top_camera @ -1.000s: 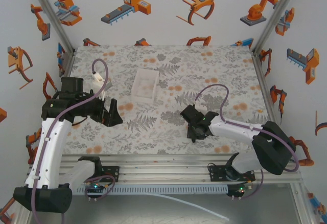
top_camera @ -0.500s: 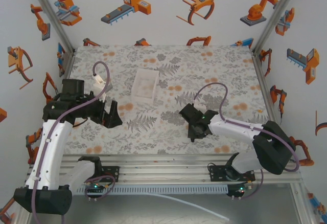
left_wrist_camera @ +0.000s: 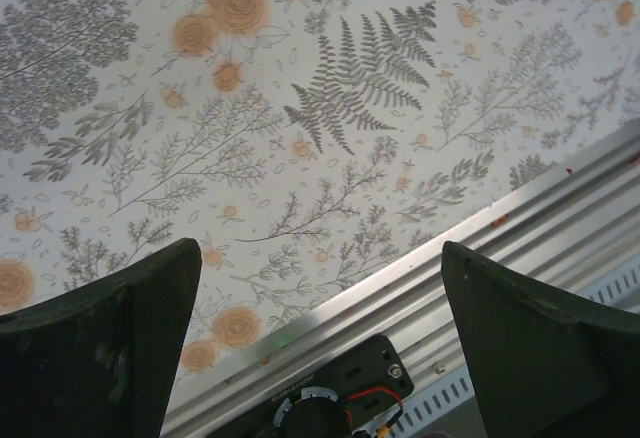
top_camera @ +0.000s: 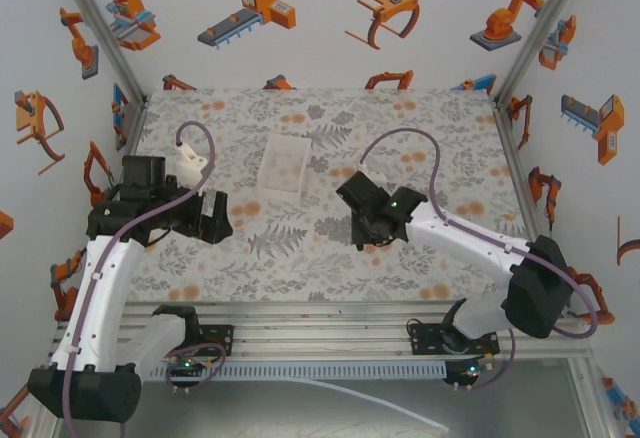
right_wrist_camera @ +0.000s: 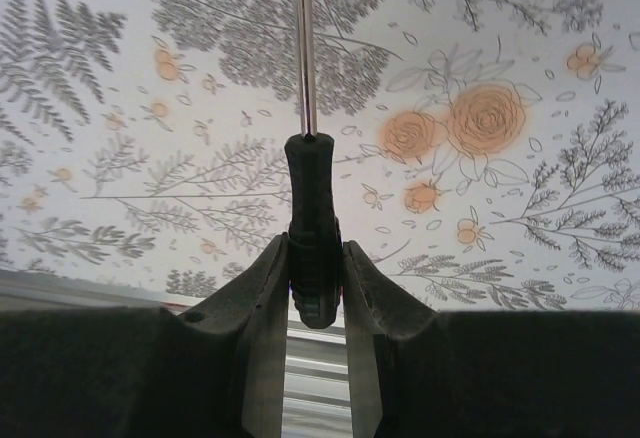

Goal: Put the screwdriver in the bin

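Lifted and swung leftward since before, the right gripper [right_wrist_camera: 315, 258] clamps the screwdriver [right_wrist_camera: 313, 208] by its handle, with the bin [top_camera: 284, 164] ahead-left of it. The left gripper [left_wrist_camera: 320, 258] gapes wide.

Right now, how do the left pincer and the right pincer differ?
The left pincer is open with nothing between its fingers; the right pincer is shut on the screwdriver handle. In the top view the left pincer is over the left part of the table, the right pincer nearer its middle. Both hang above the floral surface.
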Action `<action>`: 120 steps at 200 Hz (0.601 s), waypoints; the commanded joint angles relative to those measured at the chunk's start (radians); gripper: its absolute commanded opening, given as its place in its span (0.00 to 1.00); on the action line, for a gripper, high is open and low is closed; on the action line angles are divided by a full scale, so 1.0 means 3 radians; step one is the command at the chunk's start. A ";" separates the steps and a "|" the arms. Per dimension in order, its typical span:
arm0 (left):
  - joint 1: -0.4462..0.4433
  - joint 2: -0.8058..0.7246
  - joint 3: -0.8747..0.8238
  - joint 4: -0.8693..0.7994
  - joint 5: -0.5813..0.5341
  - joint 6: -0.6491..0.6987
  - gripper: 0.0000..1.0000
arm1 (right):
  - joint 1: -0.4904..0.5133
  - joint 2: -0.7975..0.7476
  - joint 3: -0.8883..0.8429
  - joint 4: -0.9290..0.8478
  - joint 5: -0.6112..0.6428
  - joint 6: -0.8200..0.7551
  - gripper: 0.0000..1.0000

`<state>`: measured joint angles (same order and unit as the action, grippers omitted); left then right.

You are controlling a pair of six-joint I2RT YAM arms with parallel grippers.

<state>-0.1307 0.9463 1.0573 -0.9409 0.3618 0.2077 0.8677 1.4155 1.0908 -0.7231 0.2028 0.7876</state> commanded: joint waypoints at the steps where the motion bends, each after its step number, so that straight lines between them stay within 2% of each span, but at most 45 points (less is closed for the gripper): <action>1: -0.0013 -0.0016 0.0000 0.0201 -0.0335 -0.0149 0.97 | 0.0026 0.0180 0.0373 -0.0230 0.0013 -0.0221 0.19; 70: -0.0012 0.0062 0.0136 0.0235 -0.0318 -0.0308 0.97 | 0.0033 0.1068 0.1633 -0.0356 -0.0243 -0.0593 0.20; 120: -0.0014 0.0052 0.0193 0.0224 -0.0278 -0.0341 0.97 | 0.0030 0.1776 0.2494 -0.0426 -0.0280 -0.0770 0.20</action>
<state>-0.1307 0.9661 1.0832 -0.8803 0.2691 0.1246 0.8722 1.8793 1.7306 -0.8146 0.1314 0.6037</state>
